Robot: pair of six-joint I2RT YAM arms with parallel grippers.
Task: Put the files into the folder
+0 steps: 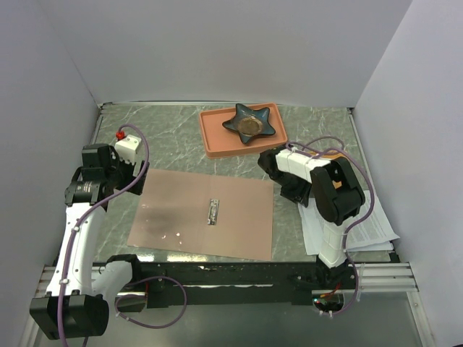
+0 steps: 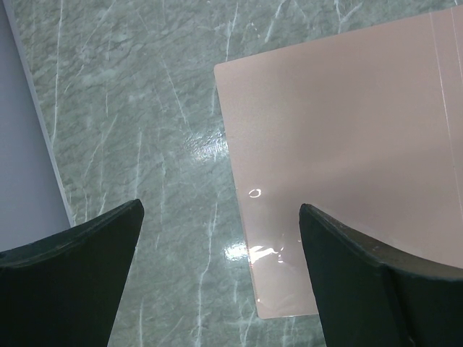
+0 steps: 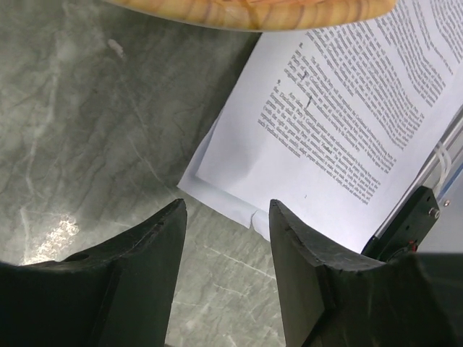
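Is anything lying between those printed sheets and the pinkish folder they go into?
Nothing visible. Only bare grey marbled tabletop separates the white printed paper sheets from the flat pinkish-brown card folder; the half-open right tool hovers over the sheets' corner.

The tabletop (image 1: 173, 137) is a grey-green marbled sheet, glossy enough to throw back spots of light. In the upper middle of the overhead view lies a salmon-orange rimmed tray (image 1: 217, 139), turned a little askew. A dark blue star-shaped dish (image 1: 250, 123) with a brownish centre sits in its right half. Plain white walls (image 1: 217, 43) close in the back and both sides. A black bar (image 1: 239, 273) runs along the table's bottom edge. At the top of the right wrist view shows a curved yellowish wood-grained edge (image 3: 253, 11); what it belongs to I cannot tell.
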